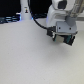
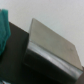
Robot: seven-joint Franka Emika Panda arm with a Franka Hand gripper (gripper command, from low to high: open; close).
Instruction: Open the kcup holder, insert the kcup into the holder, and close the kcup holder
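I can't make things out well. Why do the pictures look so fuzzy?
Both are small and blurry. In the exterior view, the robot arm is soft-edged and the table looks washed-out pale. In the wrist view, the black box is smeared, with grey shine on its top.

A white table (image 1: 25,55) with a white bottle-like object (image 1: 25,10) at its far edge.

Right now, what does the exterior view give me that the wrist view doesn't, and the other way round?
Only the exterior view shows the arm over the white table, and the gripper from outside. Only the wrist view shows a grey slab-like surface close up, with a green patch at the edge. Both show dark parts near the gripper; neither settles whether it is open.
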